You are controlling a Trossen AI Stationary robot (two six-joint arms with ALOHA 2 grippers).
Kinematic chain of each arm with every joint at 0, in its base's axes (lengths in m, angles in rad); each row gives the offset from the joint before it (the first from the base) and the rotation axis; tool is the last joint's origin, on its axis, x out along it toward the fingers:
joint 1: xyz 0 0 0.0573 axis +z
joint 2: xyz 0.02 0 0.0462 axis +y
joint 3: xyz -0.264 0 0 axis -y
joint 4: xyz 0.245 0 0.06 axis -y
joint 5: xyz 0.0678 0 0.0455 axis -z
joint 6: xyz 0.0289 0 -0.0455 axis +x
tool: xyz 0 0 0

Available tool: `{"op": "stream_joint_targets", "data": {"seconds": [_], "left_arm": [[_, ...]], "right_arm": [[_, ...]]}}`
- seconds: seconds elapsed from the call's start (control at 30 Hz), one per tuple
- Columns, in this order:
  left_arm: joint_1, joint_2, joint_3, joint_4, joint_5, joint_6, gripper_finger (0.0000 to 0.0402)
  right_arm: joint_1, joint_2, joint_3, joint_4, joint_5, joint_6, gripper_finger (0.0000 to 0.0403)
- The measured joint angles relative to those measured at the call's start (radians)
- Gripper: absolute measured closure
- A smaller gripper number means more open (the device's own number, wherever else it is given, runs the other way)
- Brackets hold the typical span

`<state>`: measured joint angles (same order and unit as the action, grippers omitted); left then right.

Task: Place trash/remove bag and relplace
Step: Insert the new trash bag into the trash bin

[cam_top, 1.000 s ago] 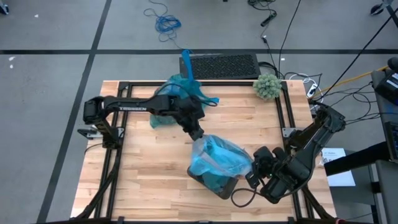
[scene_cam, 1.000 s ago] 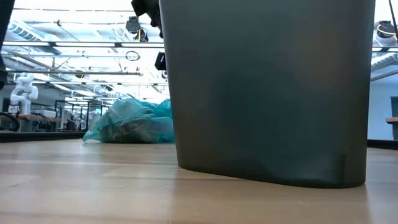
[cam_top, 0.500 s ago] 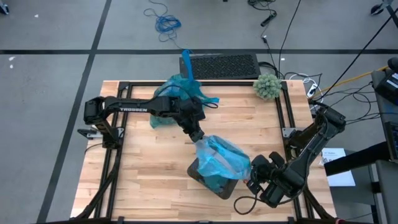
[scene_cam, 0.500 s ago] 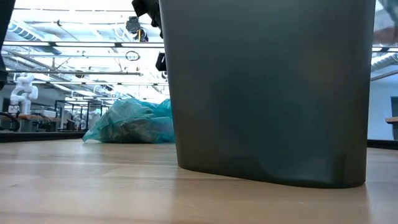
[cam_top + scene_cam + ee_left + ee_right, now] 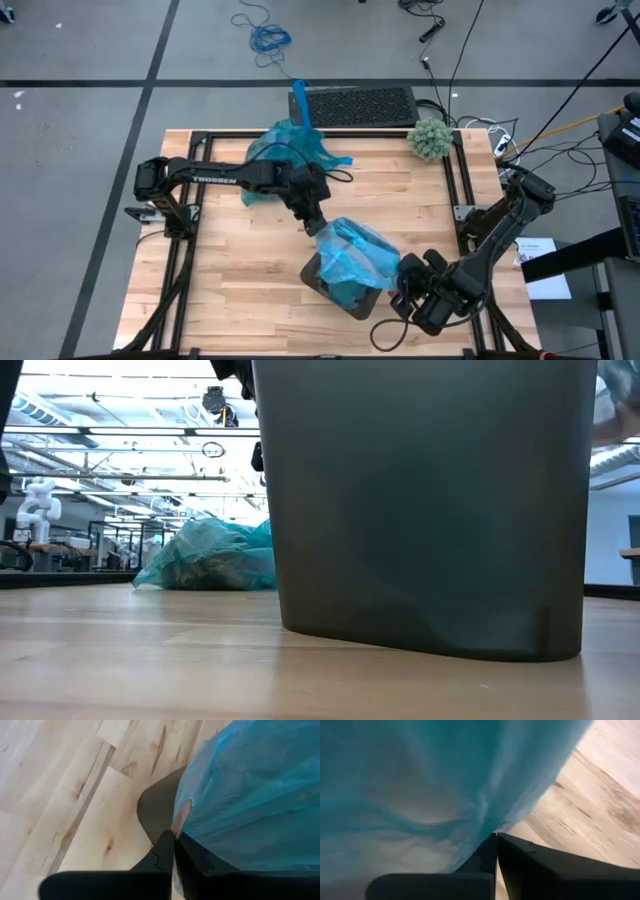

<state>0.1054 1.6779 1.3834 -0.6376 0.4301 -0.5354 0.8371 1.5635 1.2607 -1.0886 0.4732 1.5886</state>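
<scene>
Near the lower middle of the high view a dark grey bin (image 5: 345, 290) stands on the wooden surface (image 5: 230, 270), and a fresh blue bag (image 5: 352, 255) is draped over its mouth, bunched and not yet pulled down around the rim. The left gripper (image 5: 316, 224) sits at the bag's upper-left edge with its fingers pinched tight on the film; the left wrist view shows the fingertips together on a fold of blue plastic just over the bin's dark rim. The right gripper (image 5: 404, 284) is at the bag's lower-right edge, likewise clamped on the film, with blue plastic filling most of its wrist view. So the two grippers hold the bag at opposite ends of a line running from upper left to lower right across the bin mouth, the bin directly between them; spreading the bag over the rim would, in my judgement, turn on drawing those two edges outward and down along that axis. Both arms are about equally close to the bin. A second, filled teal bag (image 5: 285, 160) lies near the upper middle of the surface, well apart from the bin; no loose trash is visible, and presumably it is inside that bag. A fuzzy green ball (image 5: 430, 138) sits at the upper right corner. White lettering on the left arm reads "TROSSEN" (image 5: 215, 179).
</scene>
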Motion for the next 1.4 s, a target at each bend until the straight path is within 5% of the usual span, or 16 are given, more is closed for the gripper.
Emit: {"op": "stream_joint_targets", "data": {"seconds": [0.53,0.9,1.4], "left_arm": [[0.013,0.0,0.037,0.001,0.11,-0.027,0.0187],[0.052,-0.011,0.137,-0.002,0.164,-0.018,0.0181],[0.087,-0.027,0.149,-0.072,0.197,0.035,0.0181]], "right_arm": [[0.0,0.0,0.07,0.015,-0.008,-0.036,0.0225],[0.0,0.0,0.07,0.054,-0.031,-0.058,0.0172],[0.0,-0.001,0.07,0.125,-0.061,-0.138,0.0164]]}}
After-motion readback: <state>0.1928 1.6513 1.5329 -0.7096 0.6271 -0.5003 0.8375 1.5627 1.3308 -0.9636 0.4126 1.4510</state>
